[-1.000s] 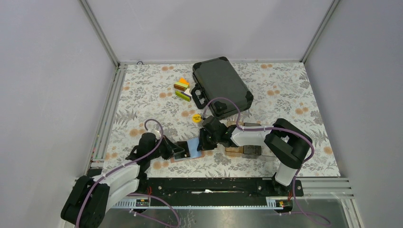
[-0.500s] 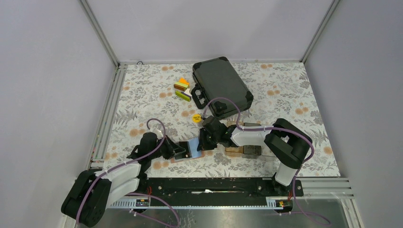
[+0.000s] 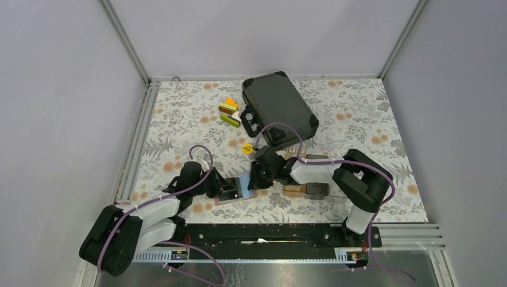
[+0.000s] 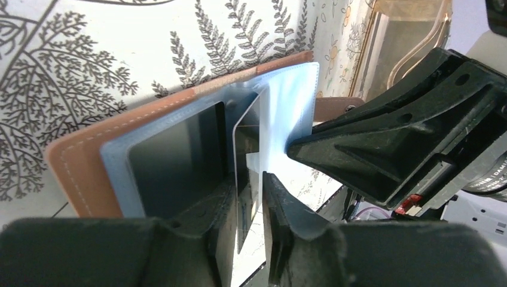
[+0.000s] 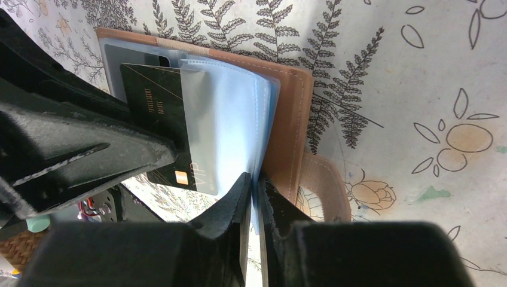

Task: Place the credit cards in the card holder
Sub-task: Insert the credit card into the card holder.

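The salmon-pink card holder (image 3: 242, 186) lies open on the floral cloth between both arms, its blue-grey pockets (image 5: 230, 113) upward. My right gripper (image 3: 255, 178) (image 5: 254, 180) is shut on the edge of one pocket leaf, holding it up. A dark credit card (image 5: 156, 122) (image 4: 246, 156) is partway into a pocket. It stands between my left gripper's (image 3: 229, 192) (image 4: 246, 179) fingers, whose jaws are slightly apart, leaving a slim gap on the card's right side. Another dark card (image 4: 173, 154) sits in the neighbouring pocket.
A black hard case (image 3: 278, 110) lies at the back. Coloured blocks (image 3: 229, 112) sit left of it, and a yellow disc (image 3: 246, 149) lies just behind the right gripper. A clear compartment tray (image 3: 299, 190) (image 4: 394, 36) is under the right forearm.
My left arm has pushed a little right toward the card holder, and its jaws have parted slightly around the card. The right gripper has stayed put.
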Controlling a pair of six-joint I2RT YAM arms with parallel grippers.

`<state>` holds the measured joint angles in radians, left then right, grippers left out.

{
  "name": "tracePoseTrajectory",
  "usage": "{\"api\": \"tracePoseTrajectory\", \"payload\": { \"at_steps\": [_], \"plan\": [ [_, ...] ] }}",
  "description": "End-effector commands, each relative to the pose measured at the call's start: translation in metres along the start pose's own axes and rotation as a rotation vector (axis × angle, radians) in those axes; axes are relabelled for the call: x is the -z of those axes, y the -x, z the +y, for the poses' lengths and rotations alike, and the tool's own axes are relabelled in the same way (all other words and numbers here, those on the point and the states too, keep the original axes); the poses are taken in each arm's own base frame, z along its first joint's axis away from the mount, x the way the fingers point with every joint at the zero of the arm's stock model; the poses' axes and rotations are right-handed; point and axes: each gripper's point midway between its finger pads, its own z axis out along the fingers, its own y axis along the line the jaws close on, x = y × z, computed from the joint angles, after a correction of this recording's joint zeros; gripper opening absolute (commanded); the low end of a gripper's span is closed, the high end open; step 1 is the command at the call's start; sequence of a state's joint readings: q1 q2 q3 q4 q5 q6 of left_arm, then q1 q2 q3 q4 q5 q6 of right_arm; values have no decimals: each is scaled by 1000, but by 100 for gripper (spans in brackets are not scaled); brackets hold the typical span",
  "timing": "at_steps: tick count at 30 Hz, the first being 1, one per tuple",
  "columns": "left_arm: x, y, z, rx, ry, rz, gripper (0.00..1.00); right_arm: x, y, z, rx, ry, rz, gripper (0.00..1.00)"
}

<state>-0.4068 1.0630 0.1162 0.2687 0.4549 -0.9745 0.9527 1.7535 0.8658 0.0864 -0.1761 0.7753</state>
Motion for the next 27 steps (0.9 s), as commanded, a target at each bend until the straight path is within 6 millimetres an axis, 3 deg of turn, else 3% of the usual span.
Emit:
{"api": "tracePoseTrajectory", "payload": {
  "at_steps": [1,6,9,15,27],
  "plan": [
    [5,10,5,-83,87,-29,30,-8,-15,-25,0,-107,35,14],
    [14,13,13,-104,162,-41,54,-8,-14,-25,2,-107,35,14],
    [19,15,16,-114,195,-52,63,-8,-14,-25,4,-107,35,14],
    [22,13,16,-124,199,-45,66,-9,-15,-25,5,-106,38,14],
    [2,-1,-5,-124,131,11,60,-10,-13,-22,8,-97,38,14]
  ]
}}
